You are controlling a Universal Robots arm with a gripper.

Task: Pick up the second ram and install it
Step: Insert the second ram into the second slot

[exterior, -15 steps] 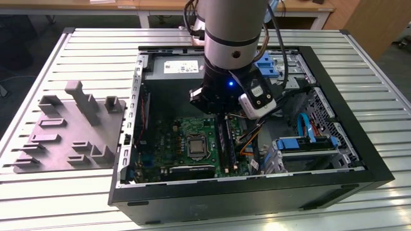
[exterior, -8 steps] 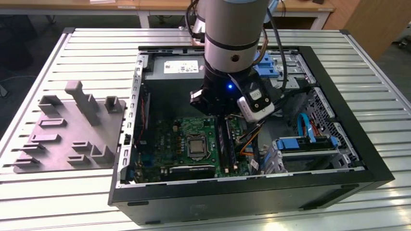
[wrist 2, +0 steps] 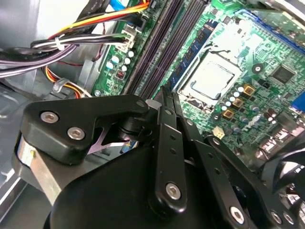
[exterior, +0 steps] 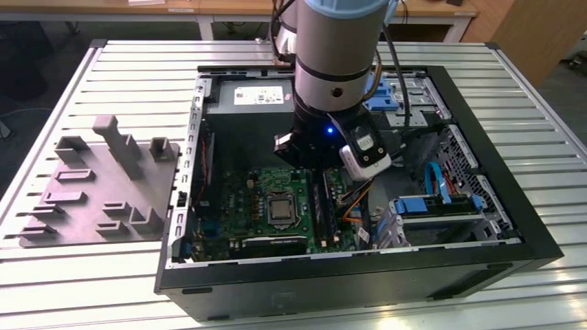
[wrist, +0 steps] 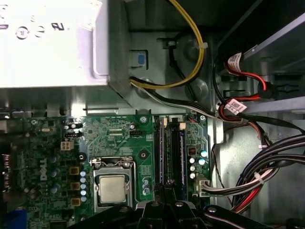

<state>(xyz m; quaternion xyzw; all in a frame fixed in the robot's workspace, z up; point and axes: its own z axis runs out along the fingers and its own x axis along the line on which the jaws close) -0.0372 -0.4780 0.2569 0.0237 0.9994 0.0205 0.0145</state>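
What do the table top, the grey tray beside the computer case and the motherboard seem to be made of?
Table top: probably aluminium; silvery ribbed slats with dull sheen.
Grey tray: likely plastic, matte; uniform grey, blocky raised shapes.
Motherboard: glossy green circuit laminate; printed traces, soldered parts.

silver-grey arm (exterior: 335, 48), black gripper (wrist 2: 164, 98), silver screws (wrist 2: 172, 191), blue light (exterior: 328, 130)
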